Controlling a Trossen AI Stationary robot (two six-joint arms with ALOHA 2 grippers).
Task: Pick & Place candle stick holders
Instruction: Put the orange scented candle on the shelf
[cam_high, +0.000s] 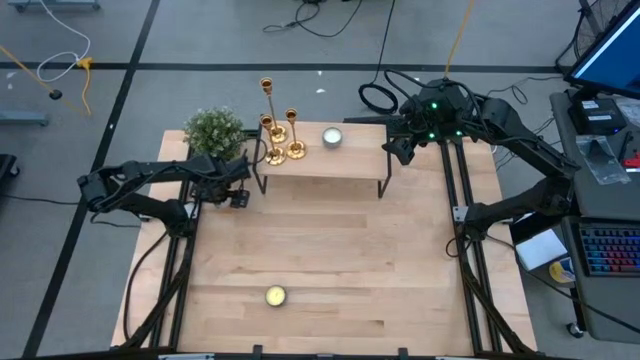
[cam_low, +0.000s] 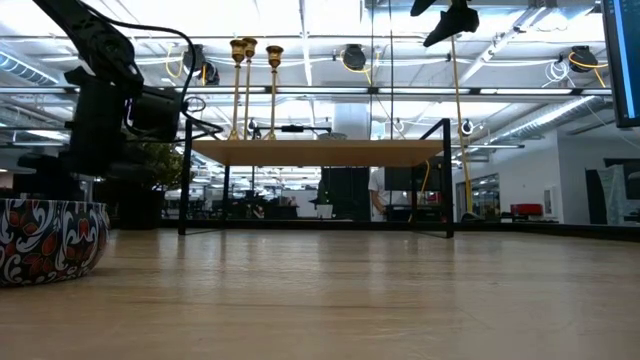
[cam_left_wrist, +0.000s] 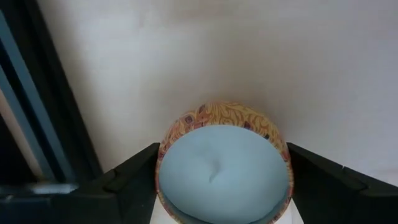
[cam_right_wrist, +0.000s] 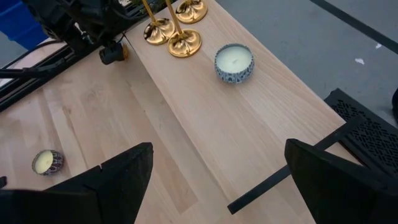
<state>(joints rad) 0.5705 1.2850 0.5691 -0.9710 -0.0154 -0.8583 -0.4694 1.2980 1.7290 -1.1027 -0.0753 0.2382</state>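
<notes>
Shelf (cam_high: 340, 165) edge: three candle stick holders (cam_high: 280, 140).

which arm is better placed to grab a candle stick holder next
Probably the right. The right gripper hovers open and empty over the shelf's end, with the candle stick holders ahead of it. The left gripper is nearer them, but holds a candle tin.

Candlesticks (cam_high: 276, 135) left on the shelf (cam_high: 350, 165); candle (cam_high: 332, 138) right.
</notes>
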